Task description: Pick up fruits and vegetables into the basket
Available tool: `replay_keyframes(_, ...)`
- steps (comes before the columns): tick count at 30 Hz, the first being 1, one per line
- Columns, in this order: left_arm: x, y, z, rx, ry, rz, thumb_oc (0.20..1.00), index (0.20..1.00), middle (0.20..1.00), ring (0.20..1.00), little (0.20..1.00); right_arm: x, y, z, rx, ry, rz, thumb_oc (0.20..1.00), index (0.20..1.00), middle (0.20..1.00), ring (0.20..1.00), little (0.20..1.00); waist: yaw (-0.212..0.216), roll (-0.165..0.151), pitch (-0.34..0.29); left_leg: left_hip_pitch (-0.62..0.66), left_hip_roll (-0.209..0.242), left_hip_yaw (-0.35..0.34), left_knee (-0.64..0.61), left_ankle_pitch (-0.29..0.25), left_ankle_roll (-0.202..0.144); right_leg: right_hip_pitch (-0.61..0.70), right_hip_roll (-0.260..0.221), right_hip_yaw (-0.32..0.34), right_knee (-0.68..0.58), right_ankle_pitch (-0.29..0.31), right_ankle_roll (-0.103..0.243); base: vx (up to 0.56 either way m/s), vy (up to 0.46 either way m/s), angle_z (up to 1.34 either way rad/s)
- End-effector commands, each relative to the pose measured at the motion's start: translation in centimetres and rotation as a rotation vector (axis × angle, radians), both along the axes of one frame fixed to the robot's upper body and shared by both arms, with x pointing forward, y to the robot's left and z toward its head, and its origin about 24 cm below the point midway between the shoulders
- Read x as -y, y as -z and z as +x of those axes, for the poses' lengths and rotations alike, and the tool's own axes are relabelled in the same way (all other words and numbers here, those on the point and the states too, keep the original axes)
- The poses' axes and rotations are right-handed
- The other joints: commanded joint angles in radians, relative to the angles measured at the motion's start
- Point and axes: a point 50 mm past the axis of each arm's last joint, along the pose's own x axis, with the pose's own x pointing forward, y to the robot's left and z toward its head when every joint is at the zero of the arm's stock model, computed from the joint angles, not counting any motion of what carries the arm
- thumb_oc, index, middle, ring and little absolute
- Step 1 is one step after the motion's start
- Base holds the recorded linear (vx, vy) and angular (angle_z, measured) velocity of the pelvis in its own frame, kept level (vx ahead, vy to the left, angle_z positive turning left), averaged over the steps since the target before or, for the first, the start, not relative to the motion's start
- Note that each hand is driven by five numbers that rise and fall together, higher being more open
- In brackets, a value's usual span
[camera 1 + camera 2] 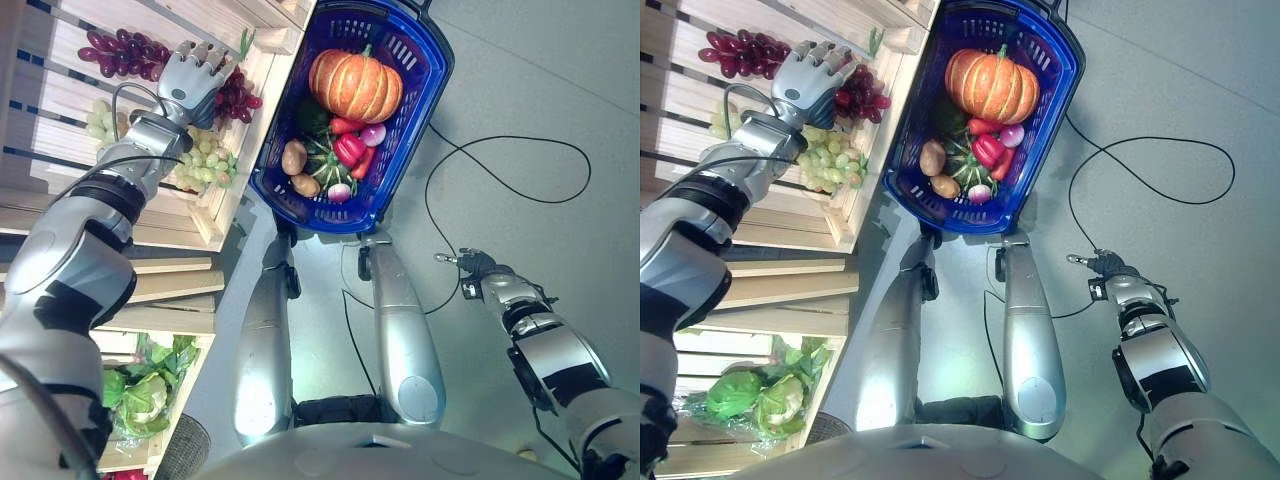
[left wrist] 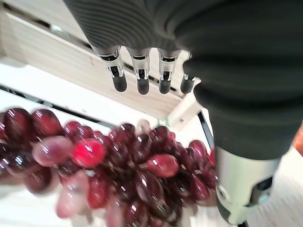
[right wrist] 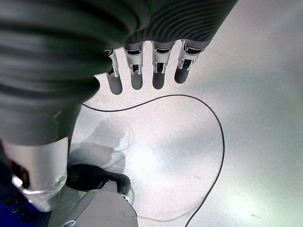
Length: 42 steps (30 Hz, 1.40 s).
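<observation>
Smooth grey floor (image 1: 520, 90) runs beside a pale slatted wooden produce stand (image 1: 60, 100), and a blue plastic basket (image 1: 420, 80) with mesh walls sits on the floor right against the stand's outer edge. Inside the basket lie a ribbed orange pumpkin (image 1: 355, 85), a dark green striped squash (image 1: 325, 160), a glossy red pepper (image 1: 349, 148), two brown potatoes (image 1: 294, 157) and small round purple-red vegetables (image 1: 373, 134).

On the stand, in the crate nearest the basket, rest bunches of dark red grapes (image 2: 137, 165), shiny and tightly packed, some on the crate's far side from the basket, some just next to its edge. Pale green grapes (image 1: 205, 160) lie in the same crate, a little nearer the robot. A lower shelf of the stand holds leafy green cabbages (image 1: 140, 390).

The left hand (image 1: 195, 75) hovers over the red grapes, its fingers (image 2: 142, 78) straight and spread, holding nothing and clear of the fruit. The right hand (image 1: 1102, 265) hangs over bare floor, well apart from the basket, on the side away from the stand; in its wrist view its fingers (image 3: 137, 71) are straight and empty.
</observation>
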Motion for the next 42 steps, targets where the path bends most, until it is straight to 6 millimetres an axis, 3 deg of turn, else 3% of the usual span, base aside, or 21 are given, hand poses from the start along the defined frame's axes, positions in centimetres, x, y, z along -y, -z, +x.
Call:
replay_keyframes(1, -1.6, -1.0, 0.0, 0.063, -0.086, -0.016, 1.000, 1.000, 1.000, 1.000, 1.000, 1.9, 0.6, -1.7, -0.050, 0.046, -0.033, 1.000, 1.000, 1.000, 1.000, 1.000, 0.006, -0.028, -0.037, -0.039, 0.024, 0.006, 0.182, -0.137, -0.028, 0.031, 0.023, 0.000, -0.046, 0.036, 0.056, 0.00, 0.000, 0.00)
replay_keyframes(10, -2.9, 0.4, -0.1, 0.058, -0.154, -0.016, 1.000, 1.000, 1.000, 1.000, 1.000, 1.5, 0.5, -1.4, -0.035, 0.046, -0.026, 1.000, 1.000, 1.000, 1.000, 1.000, 0.002, -0.051, -0.037, -0.072, 0.030, -0.009, 0.187, -0.127, -0.033, 0.001, 0.039, 0.004, -0.042, 0.039, 0.055, 0.00, -0.004, -0.01)
replay_keyframes(24, -4.1, 1.0, -0.5, 0.130, -0.247, 0.018, 1.000, 1.000, 1.000, 1.000, 1.000, 0.9, 0.1, -0.6, -0.013, 0.037, -0.021, 1.000, 1.000, 1.000, 1.000, 1.000, 0.005, -0.053, -0.037, -0.127, 0.029, -0.024, 0.204, -0.125, -0.038, -0.051, 0.045, 0.003, -0.024, 0.035, 0.053, 0.00, -0.001, 0.00)
replay_keyframes(42, -3.6, 1.6, -0.9, 0.242, -0.214, 0.090, 1.000, 1.000, 1.000, 1.000, 1.000, 0.2, -0.3, 0.1, 0.014, 0.026, -0.010, 1.000, 1.000, 1.000, 1.000, 1.000, 0.010, -0.062, -0.037, -0.175, 0.025, -0.042, 0.215, -0.125, -0.042, -0.095, 0.057, 0.010, -0.011, 0.034, 0.053, 0.00, 0.000, 0.00)
